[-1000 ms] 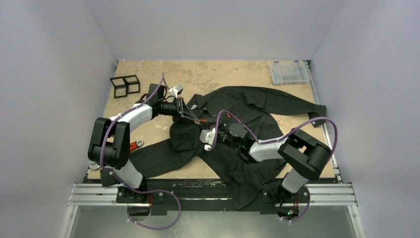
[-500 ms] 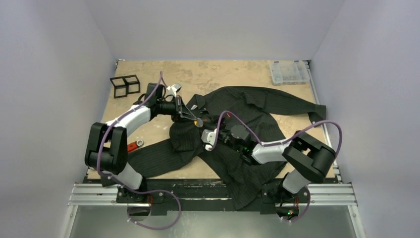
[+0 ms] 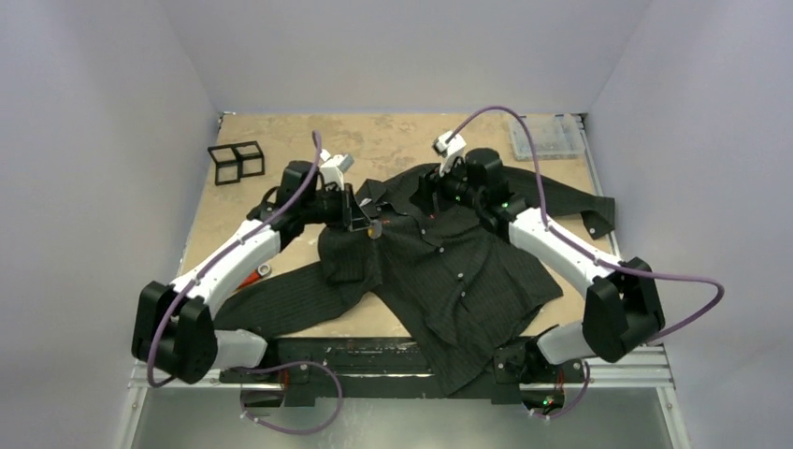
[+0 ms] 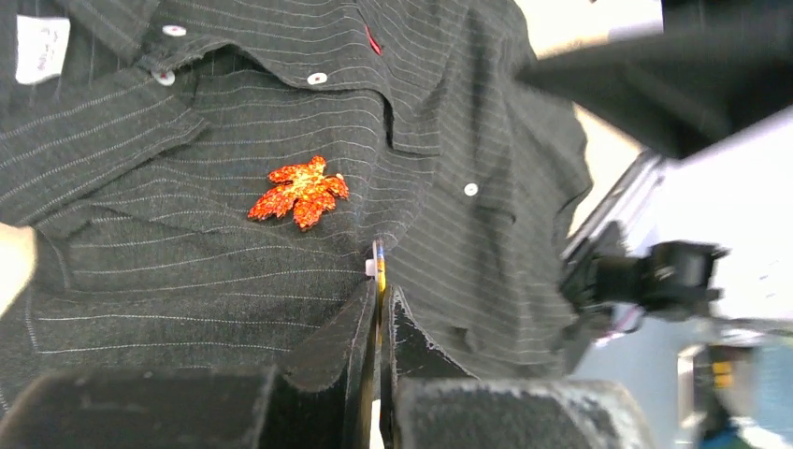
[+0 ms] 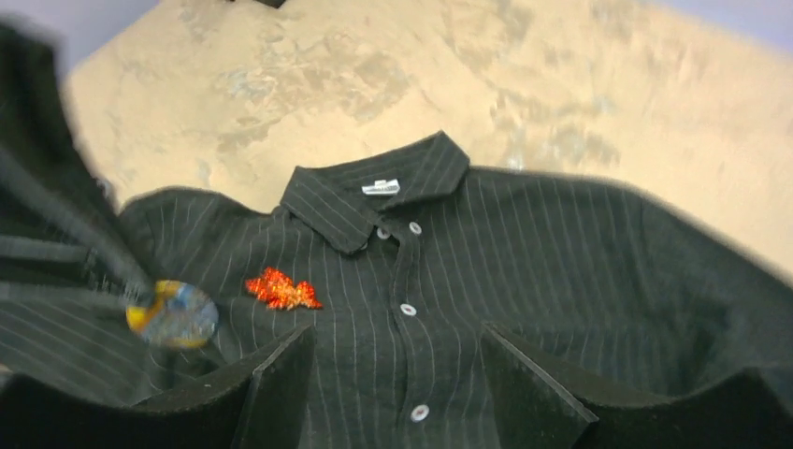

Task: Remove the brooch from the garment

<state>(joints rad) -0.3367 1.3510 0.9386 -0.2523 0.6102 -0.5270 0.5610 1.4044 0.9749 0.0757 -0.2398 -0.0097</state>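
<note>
Between the pressed-together fingertips of the left gripper [image 4: 380, 285]: a small round disc [image 5: 173, 314], pinched edge-on, its colours smeared in the right wrist view. Just beyond the tips, on the chest of the garment [image 3: 458, 271] near the collar and apart from the disc: the brooch [image 4: 299, 194], a glittering red-orange leaf lying flat on the pinstriped cloth. Over the upper garment, the right gripper [image 5: 397, 341], jaws spread wide. Garment face-up across the table [image 3: 281, 140], button row exposed, hem over the near edge. At the far right corner, a clear compartment box [image 3: 547, 137], contents too small to make out; at the far left, a pair of black open frames [image 3: 236, 162]. Compared with one second earlier: right arm swung from low over the shirt front to the far side, jaws then shut, now apart; left arm reaching to nearly the same spot; disc newly visible at its tip. Beside the left sleeve, a small orange object [image 3: 251, 277], half hidden by the left arm.
</note>
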